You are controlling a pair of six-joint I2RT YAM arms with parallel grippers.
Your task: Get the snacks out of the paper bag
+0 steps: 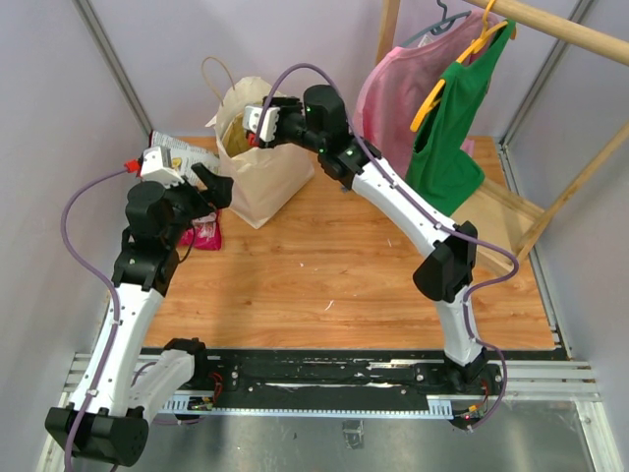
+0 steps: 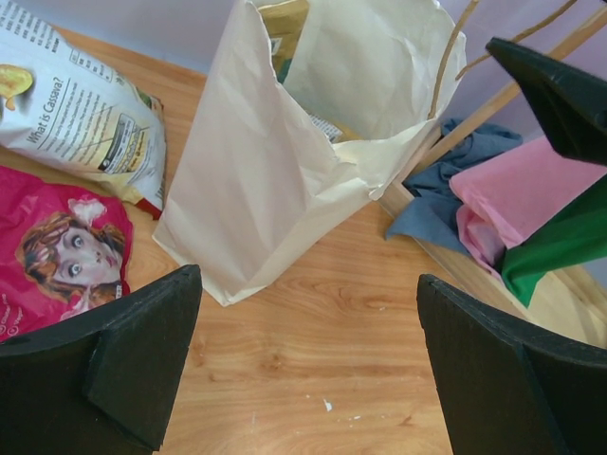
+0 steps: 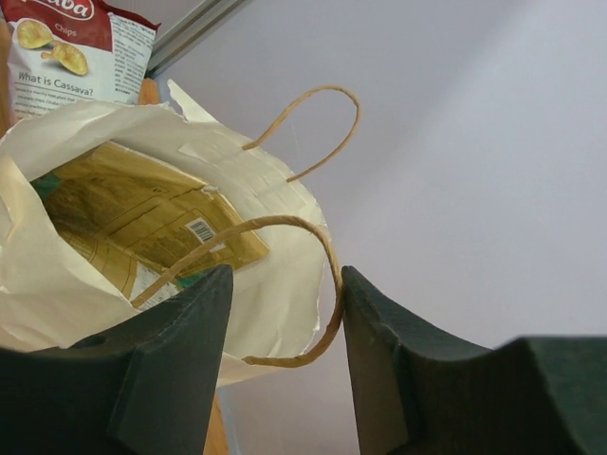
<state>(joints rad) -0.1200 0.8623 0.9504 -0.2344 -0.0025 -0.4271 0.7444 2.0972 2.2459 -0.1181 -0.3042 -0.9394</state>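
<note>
The tan paper bag (image 1: 263, 162) stands open at the back left of the table, and also shows in the left wrist view (image 2: 275, 171). A tan-gold snack packet (image 3: 133, 213) sits inside it. My right gripper (image 1: 242, 132) is half open and closing at the bag's mouth, and in the right wrist view (image 3: 287, 318) its jaws straddle the near loop handle (image 3: 327, 275), which touches the right finger. My left gripper (image 1: 218, 197) is open and empty, high over the wood in front of the bag (image 2: 308, 360). A red-white cassava chips packet (image 2: 85, 109) and a magenta packet (image 2: 57, 251) lie left of the bag.
A pink shirt (image 1: 398, 88) and a green shirt (image 1: 452, 133) hang from a wooden rack (image 1: 560, 29) at the back right. A blue cloth (image 2: 441, 194) lies at the rack's base. Grey walls close in the left and back.
</note>
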